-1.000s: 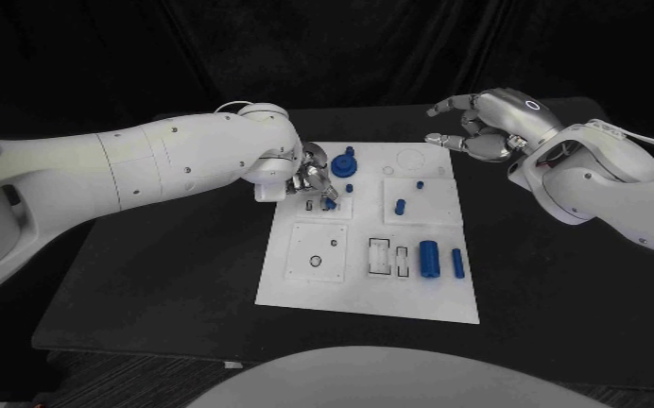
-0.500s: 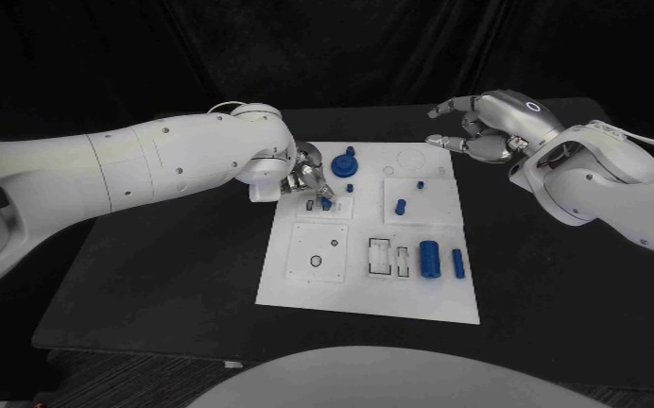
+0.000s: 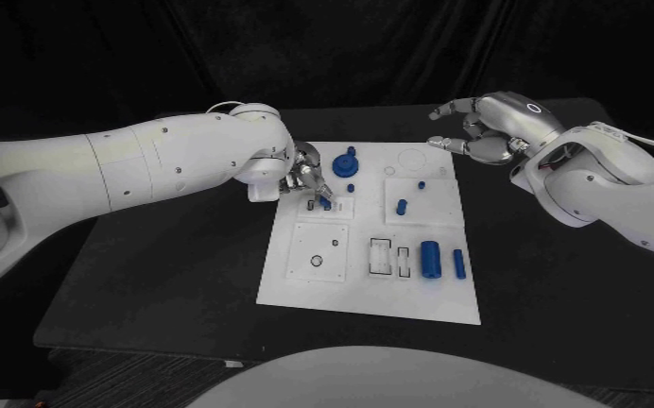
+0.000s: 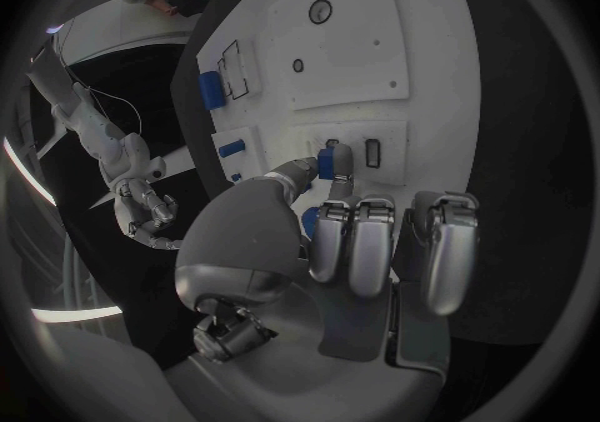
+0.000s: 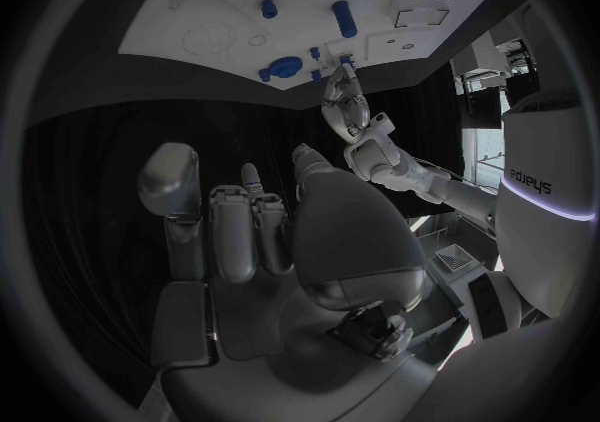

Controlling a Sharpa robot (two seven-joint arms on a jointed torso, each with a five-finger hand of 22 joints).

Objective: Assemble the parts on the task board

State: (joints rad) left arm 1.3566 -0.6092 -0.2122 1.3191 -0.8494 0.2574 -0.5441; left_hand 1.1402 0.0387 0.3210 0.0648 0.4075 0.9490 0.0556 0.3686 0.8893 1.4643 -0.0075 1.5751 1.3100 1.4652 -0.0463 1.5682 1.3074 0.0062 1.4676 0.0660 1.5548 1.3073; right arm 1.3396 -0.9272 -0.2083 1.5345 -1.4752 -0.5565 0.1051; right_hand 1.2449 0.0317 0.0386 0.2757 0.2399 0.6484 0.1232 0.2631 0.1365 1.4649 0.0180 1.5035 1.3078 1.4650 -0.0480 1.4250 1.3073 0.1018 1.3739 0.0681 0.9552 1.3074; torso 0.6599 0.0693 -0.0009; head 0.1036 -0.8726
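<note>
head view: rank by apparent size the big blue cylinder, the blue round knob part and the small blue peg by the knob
1. big blue cylinder
2. blue round knob part, close behind, nearly alike
3. small blue peg, clearly smallest

small blue part (image 3: 324, 202) half behind left robot hand (image 3: 308, 179)

One task board (image 3: 341, 280), several blue parts (image 3: 429, 258), two robot hands (image 3: 308, 181).

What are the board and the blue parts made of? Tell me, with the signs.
Board: looks like matte white plastic, flat with even cut-outs and no glare. Large blue part: probably smooth moulded plastic, with uniform colour and a faint sheen. Neither can be settled by sight alone.
</note>
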